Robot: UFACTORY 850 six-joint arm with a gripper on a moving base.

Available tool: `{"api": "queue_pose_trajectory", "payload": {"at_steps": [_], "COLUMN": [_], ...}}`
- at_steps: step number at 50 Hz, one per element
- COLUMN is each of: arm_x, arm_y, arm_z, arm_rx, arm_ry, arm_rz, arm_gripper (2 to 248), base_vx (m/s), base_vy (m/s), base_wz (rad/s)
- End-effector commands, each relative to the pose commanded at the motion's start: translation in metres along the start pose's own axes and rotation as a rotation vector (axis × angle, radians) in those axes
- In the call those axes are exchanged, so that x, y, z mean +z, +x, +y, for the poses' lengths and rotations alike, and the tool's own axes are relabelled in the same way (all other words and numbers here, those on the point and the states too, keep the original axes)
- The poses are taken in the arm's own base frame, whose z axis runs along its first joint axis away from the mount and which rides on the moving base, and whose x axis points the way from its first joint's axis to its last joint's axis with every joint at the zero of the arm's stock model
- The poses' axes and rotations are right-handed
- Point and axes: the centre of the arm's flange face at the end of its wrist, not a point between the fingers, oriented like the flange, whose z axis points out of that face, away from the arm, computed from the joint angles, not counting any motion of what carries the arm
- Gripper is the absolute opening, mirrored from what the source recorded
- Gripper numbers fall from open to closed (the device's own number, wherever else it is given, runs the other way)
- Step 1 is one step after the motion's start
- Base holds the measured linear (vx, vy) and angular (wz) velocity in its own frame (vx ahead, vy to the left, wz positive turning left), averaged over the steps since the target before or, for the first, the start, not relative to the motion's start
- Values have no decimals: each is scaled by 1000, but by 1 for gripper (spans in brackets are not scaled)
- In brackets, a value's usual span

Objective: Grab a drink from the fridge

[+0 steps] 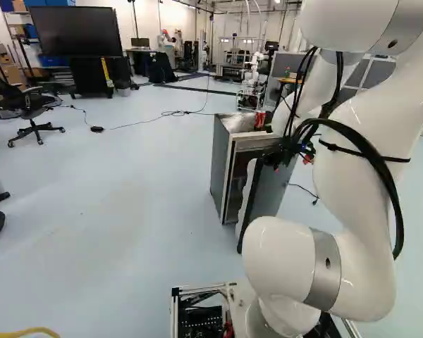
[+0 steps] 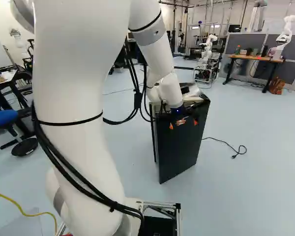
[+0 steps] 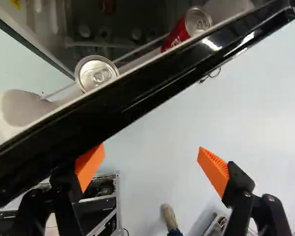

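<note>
My gripper [image 2: 183,123] is at the top of the half-open fridge door [image 2: 179,150], its jaws spread wide with nothing pinched between them; one orange pad [image 3: 90,161] is right by the door's black rim, though I cannot tell whether it touches, and the other hangs out over the floor [image 3: 157,132]. The drinks are in the rack inside the door: a silver-topped can [image 3: 95,73] nearer my jaws and a red can [image 3: 179,35] farther along, both upright and well apart from each other.
</note>
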Motion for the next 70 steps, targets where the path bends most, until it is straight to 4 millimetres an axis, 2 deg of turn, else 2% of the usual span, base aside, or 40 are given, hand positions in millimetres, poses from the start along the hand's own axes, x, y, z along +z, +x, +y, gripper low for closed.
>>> {"api": "queue_pose_trajectory", "payload": {"at_steps": [35,70], "arm_x": [-2,-4], "arm_y": [5,26], "arm_z": [-8,-30], "arm_rx": [-17,-67], "arm_ry": [5,23], "arm_rz": [47,99], "arm_gripper": [247,247], "base_vx": [0,0], "base_vy": [0,0], "base_wz": [0,0]}}
